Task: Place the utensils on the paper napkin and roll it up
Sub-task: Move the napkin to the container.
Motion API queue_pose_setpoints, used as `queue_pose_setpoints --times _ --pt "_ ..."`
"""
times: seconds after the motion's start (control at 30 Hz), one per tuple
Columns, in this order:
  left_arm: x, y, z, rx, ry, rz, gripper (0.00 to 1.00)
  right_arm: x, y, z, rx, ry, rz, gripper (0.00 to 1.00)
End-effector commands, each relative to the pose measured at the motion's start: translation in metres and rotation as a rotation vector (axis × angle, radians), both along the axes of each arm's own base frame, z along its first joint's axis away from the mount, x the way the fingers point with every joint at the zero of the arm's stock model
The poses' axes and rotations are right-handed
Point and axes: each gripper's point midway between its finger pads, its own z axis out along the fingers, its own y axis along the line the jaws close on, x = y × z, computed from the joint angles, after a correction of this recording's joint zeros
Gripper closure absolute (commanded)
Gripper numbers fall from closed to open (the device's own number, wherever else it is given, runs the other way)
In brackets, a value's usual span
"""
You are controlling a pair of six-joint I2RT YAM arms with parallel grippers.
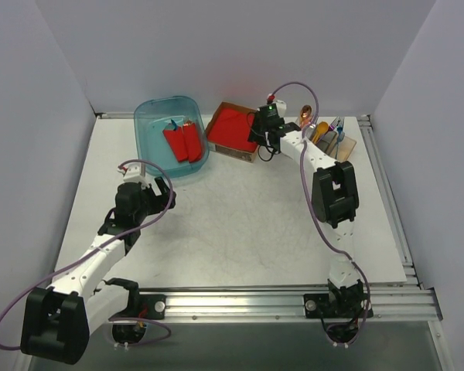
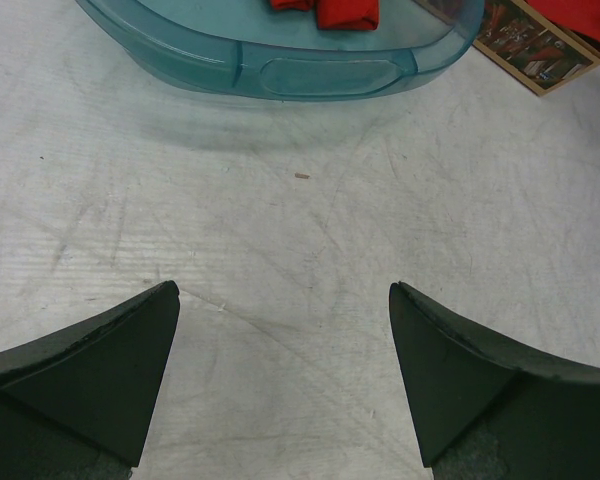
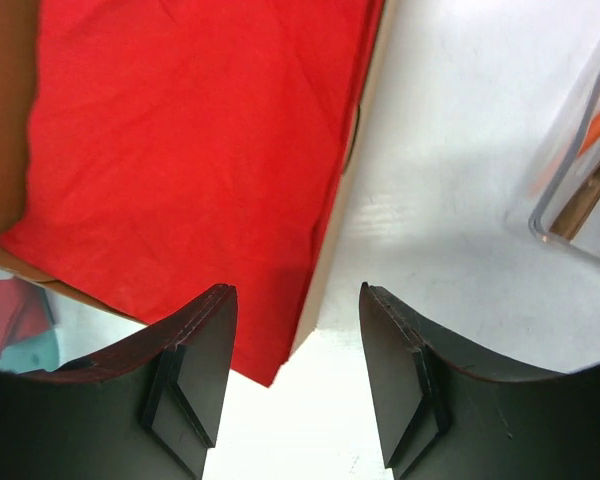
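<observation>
Napkin stack [image 3: 180,150] in cardboard box [image 3: 0,120] under my right gripper [image 3: 295,300], jaws parted, holding nothing, my left gripper [image 2: 282,295] jaws wide over table [image 2: 300,220], box print [image 2: 530,50] too blurred to read

We see a white, scuffed table [image 2: 300,200] spreading beneath and ahead of the left gripper [image 2: 283,290]. Plain pale grey walls [image 1: 216,46] close it in beyond and on either side. Behind it, an aluminium rail [image 1: 240,297] edges the table under soft, even light.
</observation>
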Motion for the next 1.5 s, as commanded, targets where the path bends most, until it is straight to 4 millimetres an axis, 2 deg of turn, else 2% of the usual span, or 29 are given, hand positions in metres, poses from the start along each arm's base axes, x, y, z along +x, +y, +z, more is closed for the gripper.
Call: queue_pose_setpoints --times 0.0,0.2,0.43,0.53,0.73,0.87,1.47 --pt "0.011 -0.004 0.023 -0.007 -0.071 -0.007 0.05 -0.012 0.005 0.017 0.079 0.009 -0.032 0.48" --pt "0.011 -0.003 0.023 -0.009 -0.07 -0.006 0.05 -0.012 0.012 0.003 0.113 0.022 -0.019 0.52" --pt "0.011 -0.004 0.023 -0.008 -0.07 -0.006 0.05 -0.01 0.013 0.008 0.13 0.005 -0.018 0.63" --pt "0.011 -0.004 0.022 -0.009 -0.069 -0.007 0.05 -0.011 0.014 0.01 0.136 0.004 -0.017 0.73" --pt "0.012 -0.004 0.022 -0.007 -0.064 -0.006 0.05 -0.012 0.015 0.011 0.147 0.0 -0.011 0.86" --pt "0.011 -0.004 0.022 -0.008 -0.064 -0.007 0.05 -0.011 0.013 0.016 0.157 -0.007 -0.01 1.0" --pt "0.011 -0.004 0.022 -0.006 -0.064 -0.006 0.05 -0.014 0.012 0.073 0.196 -0.123 0.008 1.0"
